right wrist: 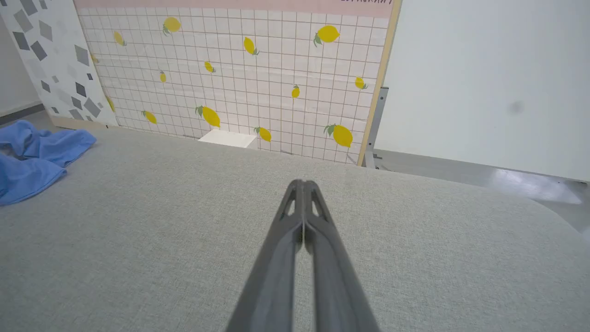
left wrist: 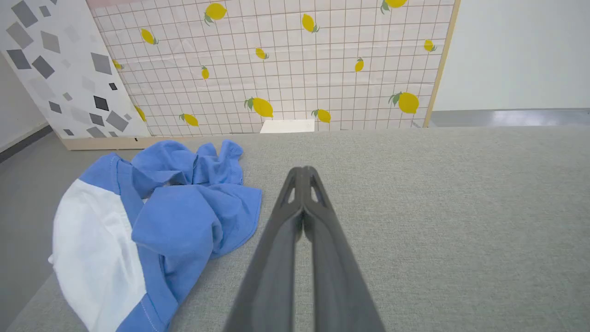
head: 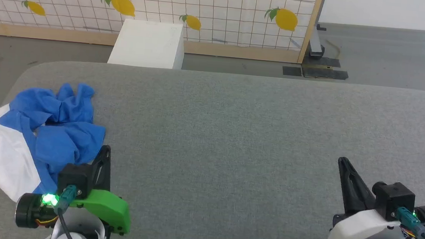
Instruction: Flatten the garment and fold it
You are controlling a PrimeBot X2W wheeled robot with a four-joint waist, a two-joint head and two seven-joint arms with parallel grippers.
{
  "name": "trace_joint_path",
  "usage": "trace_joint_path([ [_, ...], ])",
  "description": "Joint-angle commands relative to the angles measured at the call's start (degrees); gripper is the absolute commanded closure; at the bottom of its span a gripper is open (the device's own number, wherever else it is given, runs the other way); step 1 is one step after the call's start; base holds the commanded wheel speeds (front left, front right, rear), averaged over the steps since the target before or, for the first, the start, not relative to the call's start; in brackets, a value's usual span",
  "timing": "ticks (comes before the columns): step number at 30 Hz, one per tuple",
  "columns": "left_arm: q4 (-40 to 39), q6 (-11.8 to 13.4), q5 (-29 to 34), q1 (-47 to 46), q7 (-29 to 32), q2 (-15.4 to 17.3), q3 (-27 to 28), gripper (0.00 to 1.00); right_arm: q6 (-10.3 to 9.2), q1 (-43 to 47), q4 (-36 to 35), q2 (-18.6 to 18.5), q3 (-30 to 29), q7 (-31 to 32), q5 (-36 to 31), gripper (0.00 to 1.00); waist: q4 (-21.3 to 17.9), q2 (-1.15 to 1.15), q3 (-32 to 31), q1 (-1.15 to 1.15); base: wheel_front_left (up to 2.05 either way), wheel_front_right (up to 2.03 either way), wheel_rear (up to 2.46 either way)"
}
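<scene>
Garment (head: 48, 132) lies crumpled on the grey table (head: 234, 137), just left of the left gripper (head: 106, 149). Its long axis runs roughly along those fingers, white body nearer, blue sleeves farther. The right gripper (head: 343, 161) stands well apart. Both jaws are pressed together, empty.

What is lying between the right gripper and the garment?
From the right gripper, bare grey surface, then the left gripper beside the garment, in the head view.
</scene>
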Motion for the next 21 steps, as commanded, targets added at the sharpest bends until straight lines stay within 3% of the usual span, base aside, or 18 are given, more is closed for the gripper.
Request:
trace_joint_path([
  [1,-0.2,-0.1,0.6,0.7,0.1,-0.2,0.2,1.00,-0.09,0.5,-0.3,0.0,-0.1,0.0,-0.3,1.00,0.0,0.00,0.0,0.00,0.00,0.00,0.00],
  [21,-0.2,-0.1,0.6,0.7,0.1,-0.2,0.2,1.00,-0.09,0.5,-0.3,0.0,-0.1,0.0,-0.3,1.00,0.0,0.00,0.0,0.00,0.00,0.00,0.00],
])
